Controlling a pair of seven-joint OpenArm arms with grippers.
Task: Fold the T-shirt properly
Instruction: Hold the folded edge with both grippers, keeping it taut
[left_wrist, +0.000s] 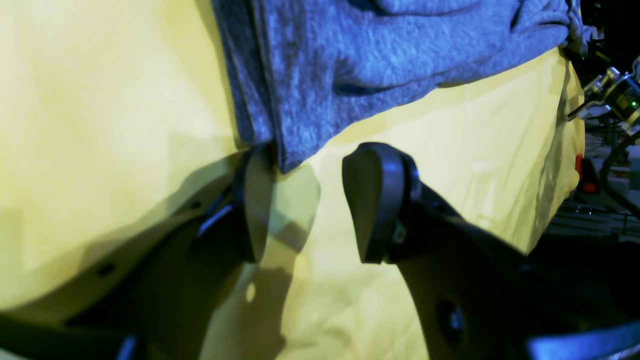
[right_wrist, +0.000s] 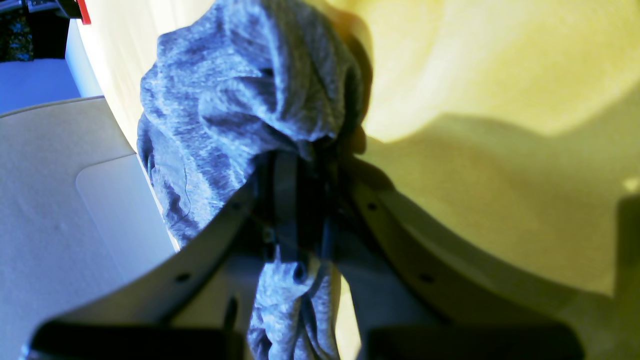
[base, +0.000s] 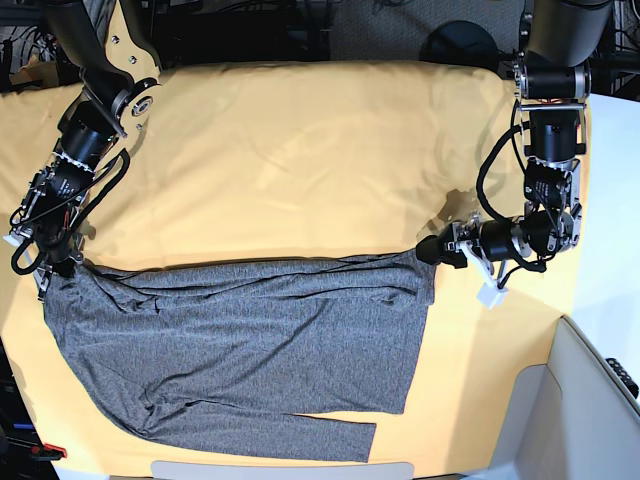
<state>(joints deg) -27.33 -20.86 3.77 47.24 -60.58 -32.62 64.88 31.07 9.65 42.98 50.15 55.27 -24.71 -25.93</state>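
Observation:
The dark grey T-shirt (base: 240, 340) lies spread across the near half of the yellow-orange cloth, one long sleeve along its front edge. My right gripper (base: 48, 268) is at the shirt's far left corner. In the right wrist view this gripper (right_wrist: 310, 150) is shut on bunched grey fabric (right_wrist: 240, 100). My left gripper (base: 432, 252) is at the shirt's upper right corner. In the left wrist view this gripper (left_wrist: 315, 155) is open, and the shirt's corner (left_wrist: 290, 150) hangs between the fingers, touching one finger (left_wrist: 255, 200).
The yellow-orange table cloth (base: 300, 150) covers the table. A white surface (base: 590, 400) stands past the table's near right corner. The table's left edge is close to my right gripper. Cables hang from both arms.

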